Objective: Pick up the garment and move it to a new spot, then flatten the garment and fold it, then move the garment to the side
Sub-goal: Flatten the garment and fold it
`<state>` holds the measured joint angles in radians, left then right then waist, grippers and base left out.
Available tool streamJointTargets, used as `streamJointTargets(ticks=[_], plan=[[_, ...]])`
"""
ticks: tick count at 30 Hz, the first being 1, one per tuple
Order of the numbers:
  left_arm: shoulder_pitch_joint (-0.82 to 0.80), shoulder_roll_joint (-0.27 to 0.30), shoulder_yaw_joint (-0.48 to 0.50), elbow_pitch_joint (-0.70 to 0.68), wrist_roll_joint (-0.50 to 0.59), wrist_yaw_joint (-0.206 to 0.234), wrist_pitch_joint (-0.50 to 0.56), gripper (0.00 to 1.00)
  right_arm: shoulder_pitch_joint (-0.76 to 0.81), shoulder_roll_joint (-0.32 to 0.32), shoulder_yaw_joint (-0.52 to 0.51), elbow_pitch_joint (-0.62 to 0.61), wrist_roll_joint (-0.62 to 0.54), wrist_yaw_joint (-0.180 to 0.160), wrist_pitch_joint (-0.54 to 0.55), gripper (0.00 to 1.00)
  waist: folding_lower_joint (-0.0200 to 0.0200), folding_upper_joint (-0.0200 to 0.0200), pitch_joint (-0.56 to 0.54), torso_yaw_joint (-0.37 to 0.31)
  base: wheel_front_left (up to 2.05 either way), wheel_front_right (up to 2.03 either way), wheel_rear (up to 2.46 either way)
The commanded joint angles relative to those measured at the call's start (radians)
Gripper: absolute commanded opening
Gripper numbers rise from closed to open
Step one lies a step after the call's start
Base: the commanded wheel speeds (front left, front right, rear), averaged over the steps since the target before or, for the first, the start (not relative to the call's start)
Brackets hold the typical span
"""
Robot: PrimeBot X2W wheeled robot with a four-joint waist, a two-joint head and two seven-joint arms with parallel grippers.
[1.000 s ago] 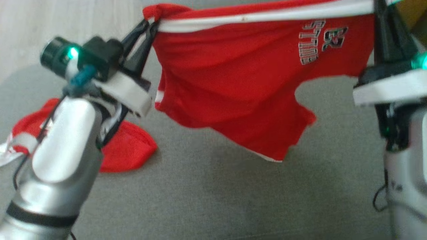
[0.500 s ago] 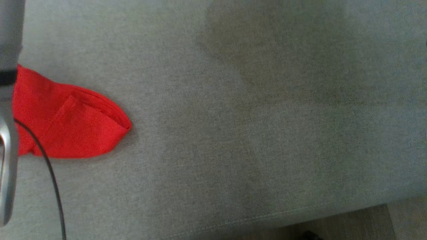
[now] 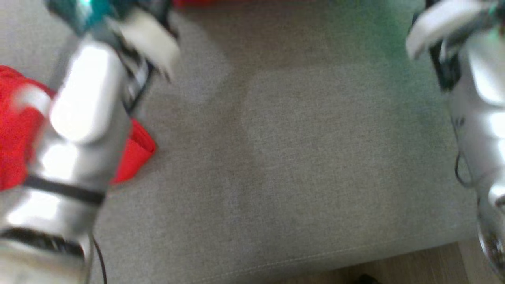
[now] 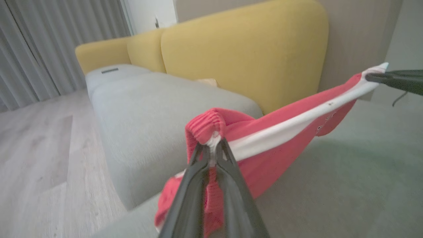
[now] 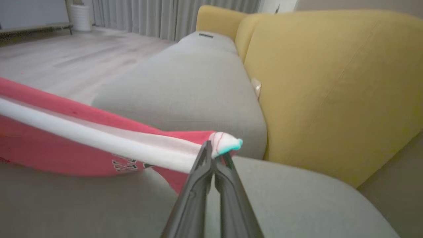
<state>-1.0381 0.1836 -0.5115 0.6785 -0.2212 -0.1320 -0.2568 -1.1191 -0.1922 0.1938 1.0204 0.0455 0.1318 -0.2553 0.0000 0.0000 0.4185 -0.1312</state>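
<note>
**Left wrist view, foreground.** The left tool (image 4: 213,150) has its two dark fingers pressed together on a bunched, ribbed red corner of the garment (image 4: 284,132). More red fabric hangs below the pinch; whether it touches the seat cannot be told.

**Right wrist view, foreground.** The right tool (image 5: 214,153) is likewise closed, pinching the opposite corner where the garment's white band ends in a teal-tinted tip.

**Middle ground.** The garment is red with a white band along its upper edge. It is stretched nearly taut between the two tools and held in the air above the grey sofa seat (image 5: 297,205). Printed lettering sits on the red panel just below the band, near the right tool's end. The lower part of the fabric hangs loose under the band.

**Head view (motion-blurred).** The pale left forearm (image 3: 79,130) stands at the left edge and the pale right forearm (image 3: 481,98) at the right. The grey seat lies between them. A second red cloth (image 3: 136,152) lies on the seat at the left, partly hidden behind the left forearm.

**Background.** A further grey seat cushion (image 5: 198,76) extends beyond the near one. Yellow backrests (image 5: 330,82) rise along its far side. Beyond the sofa lies a pale wooden floor (image 5: 82,49), and grey curtains (image 5: 165,16) hang at the far end of the room.
</note>
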Motion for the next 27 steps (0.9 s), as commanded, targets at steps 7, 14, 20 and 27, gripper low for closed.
streamJointTargets(ticks=[7, 14, 20, 27], plan=[[0.256, 0.07, -0.105, -0.118, -0.023, 0.002, -0.005, 0.0, 0.212, -0.144, 0.258, -0.039, 0.2, -0.001, 0.04, 0.0, 0.0, 0.0, -0.104, 0.014, 0.0, 0.0, 0.0], [0.417, 0.104, -0.176, -0.193, -0.005, 0.002, -0.005, 0.0, 0.387, -0.308, 0.401, -0.2, 0.393, -0.001, 0.123, 0.0, 0.0, 0.0, -0.18, 0.014, 0.0, 0.0, 0.0], [0.498, 0.104, -0.197, -0.235, 0.014, 0.001, -0.005, 0.0, 0.5, -0.403, 0.427, -0.316, 0.468, -0.001, 0.17, 0.0, 0.0, 0.0, -0.228, 0.012, 0.0, 0.0, 0.0], [0.606, 0.086, -0.216, -0.273, 0.031, 0.009, -0.005, 0.0, 0.673, -0.476, 0.376, -0.448, 0.512, -0.001, 0.228, 0.0, 0.0, 0.0, -0.302, 0.014, 0.0, 0.0, 0.0]])
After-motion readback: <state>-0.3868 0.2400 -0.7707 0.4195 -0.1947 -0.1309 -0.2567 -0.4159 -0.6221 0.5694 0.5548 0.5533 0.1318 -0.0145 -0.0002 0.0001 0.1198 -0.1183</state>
